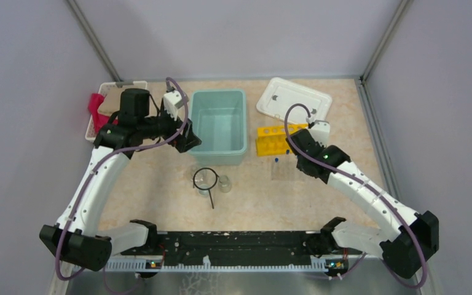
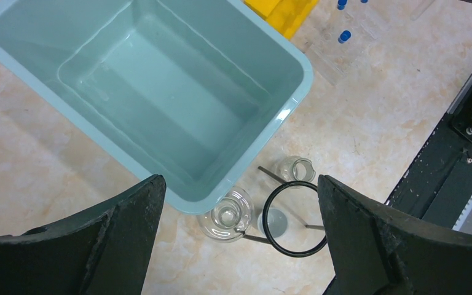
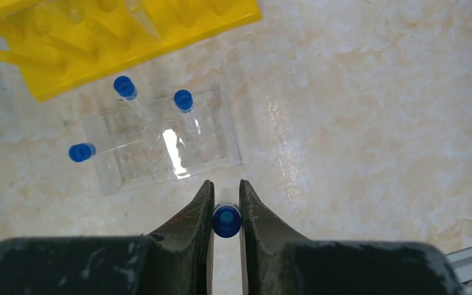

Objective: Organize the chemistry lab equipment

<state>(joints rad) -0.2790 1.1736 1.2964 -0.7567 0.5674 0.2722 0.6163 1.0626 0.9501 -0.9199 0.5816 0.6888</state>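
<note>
My right gripper (image 3: 225, 186) is shut on a thin clear test tube with a blue cap (image 3: 226, 221), held upright above the table. Three more blue-capped tubes (image 3: 183, 99) stand in a clear holder in front of the yellow holed rack (image 3: 98, 43). The rack (image 1: 275, 139) stands right of the teal bin (image 1: 220, 123). My left gripper (image 2: 239, 239) is open and empty, high over the bin's near left corner (image 1: 187, 140). Three small glass vessels (image 2: 226, 215) (image 2: 295, 169) stand near the bin with the black wire ring (image 2: 270, 230) over them.
A white lid (image 1: 294, 98) lies behind the rack. A white basket (image 1: 107, 92) with red cloth stands at the back left. The black rail (image 1: 233, 243) runs along the near edge. The teal bin (image 2: 160, 92) holds nothing.
</note>
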